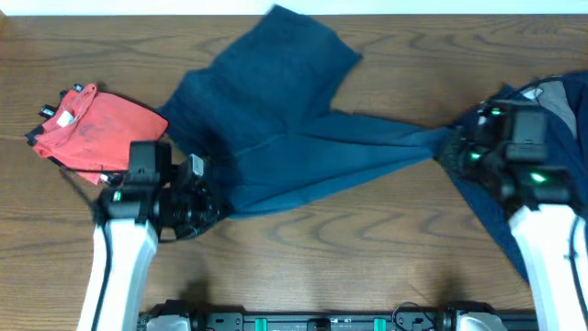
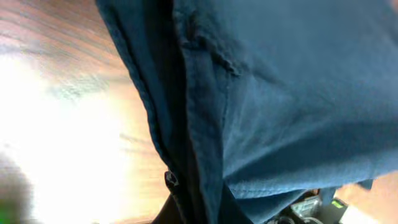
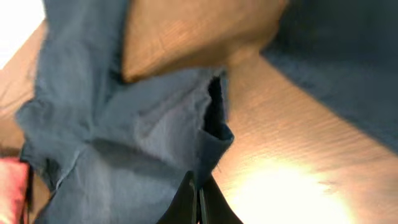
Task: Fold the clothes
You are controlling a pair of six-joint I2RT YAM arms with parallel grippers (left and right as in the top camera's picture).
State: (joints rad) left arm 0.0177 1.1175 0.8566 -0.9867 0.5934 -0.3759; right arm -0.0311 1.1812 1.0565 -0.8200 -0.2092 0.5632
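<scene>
The main risk sits close in. The shorts (image 1: 276,119) are stretched in a taut ridge toward 3 o'clock. A harder pull there could, I judge, slip the thin pinched corner free. It could also drag along the second navy garment (image 1: 485,207) lying under the right arm.

At 8 o'clock the left gripper (image 1: 200,204) sits at the near corner of the shorts. Its wrist view is filled with cloth draped close, but it is closed. If its hold is loose, the fold would likely come out skewed.

At 3 o'clock the right gripper (image 3: 198,200) is pressed together, pinching a bunched corner of the shorts.

The shorts lie in the middle of the surface (image 1: 367,248), spread toward 12 o'clock, with one leg reaching the far edge. A red garment (image 1: 92,129) lies at 9 o'clock, just beside them.
</scene>
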